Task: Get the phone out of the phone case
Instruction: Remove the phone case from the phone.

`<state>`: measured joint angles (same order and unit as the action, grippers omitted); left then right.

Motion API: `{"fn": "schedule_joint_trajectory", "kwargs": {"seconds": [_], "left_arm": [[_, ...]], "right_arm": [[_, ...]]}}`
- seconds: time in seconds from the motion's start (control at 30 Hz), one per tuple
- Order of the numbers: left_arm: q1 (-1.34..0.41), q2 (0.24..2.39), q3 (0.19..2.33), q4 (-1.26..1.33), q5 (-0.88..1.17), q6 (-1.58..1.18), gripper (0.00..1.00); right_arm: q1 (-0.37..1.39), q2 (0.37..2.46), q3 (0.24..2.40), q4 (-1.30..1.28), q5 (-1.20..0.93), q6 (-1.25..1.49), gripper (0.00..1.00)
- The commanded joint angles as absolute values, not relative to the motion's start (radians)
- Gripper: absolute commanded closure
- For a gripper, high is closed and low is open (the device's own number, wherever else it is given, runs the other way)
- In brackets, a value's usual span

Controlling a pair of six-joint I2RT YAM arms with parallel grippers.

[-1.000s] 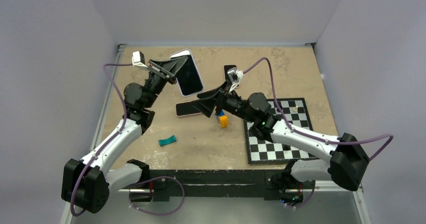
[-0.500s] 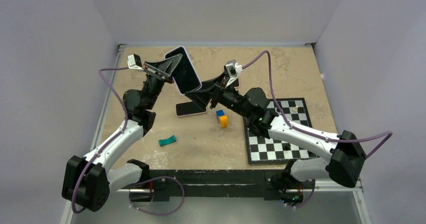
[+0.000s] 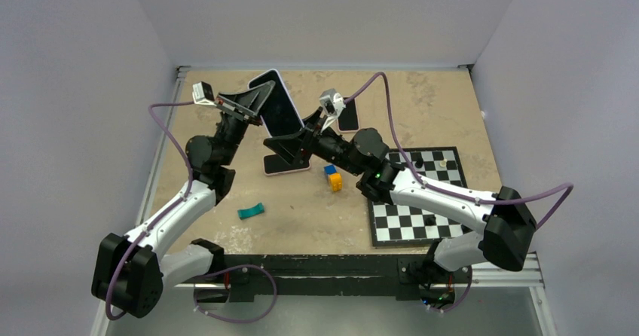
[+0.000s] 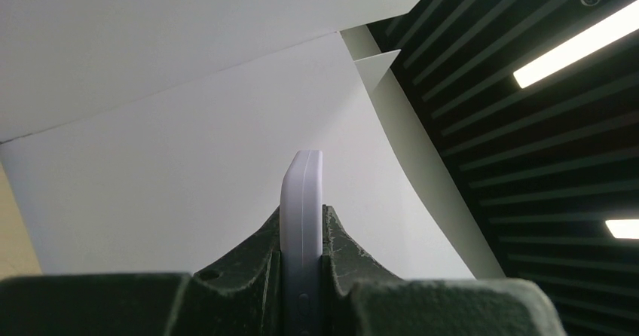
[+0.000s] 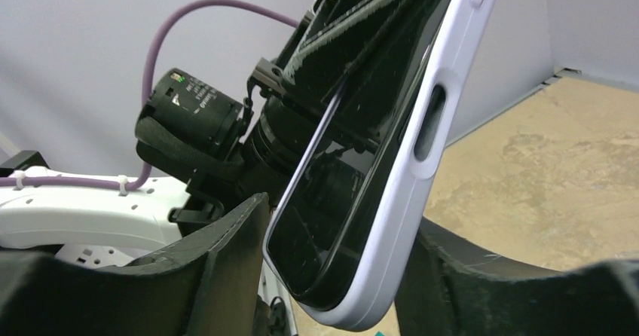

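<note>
My left gripper (image 3: 255, 102) is shut on a phone in a lilac case (image 3: 277, 105) and holds it tilted, screen up, above the back left of the table. In the left wrist view the case's edge (image 4: 302, 193) stands pinched between the fingers of that gripper (image 4: 302, 234). My right gripper (image 3: 291, 145) is at the phone's lower end. In the right wrist view its open jaws (image 5: 339, 219) straddle the lower corner of the cased phone (image 5: 380, 178), one finger on the screen side, one behind the case.
A second phone in a pale case (image 3: 286, 163) lies on the table under the held one. A black phone (image 3: 348, 114) lies behind. Coloured blocks (image 3: 332, 177), a teal piece (image 3: 251, 211) and a chessboard (image 3: 417, 200) with pieces are nearby.
My right gripper has risen slightly and moved left to the lower end of the held phone. My left gripper tilted the phone slightly, then held still.
</note>
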<state>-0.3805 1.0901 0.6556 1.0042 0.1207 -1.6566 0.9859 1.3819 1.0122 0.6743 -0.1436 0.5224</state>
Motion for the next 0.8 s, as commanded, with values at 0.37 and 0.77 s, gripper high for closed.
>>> {"fn": "schedule_joint_trajectory", "kwargs": {"seconds": [0.37, 0.77], "left_arm": [[-0.383, 0.943, 0.715, 0.823, 0.090, -1.682, 1.00], [-0.382, 0.758, 0.828, 0.224, 0.129, -1.813, 1.00]], "right_arm": [[1.017, 1.383, 0.993, 0.693, 0.093, 0.388, 1.00], [1.057, 1.347, 0.904, 0.722, 0.421, -0.154, 1.00]]}}
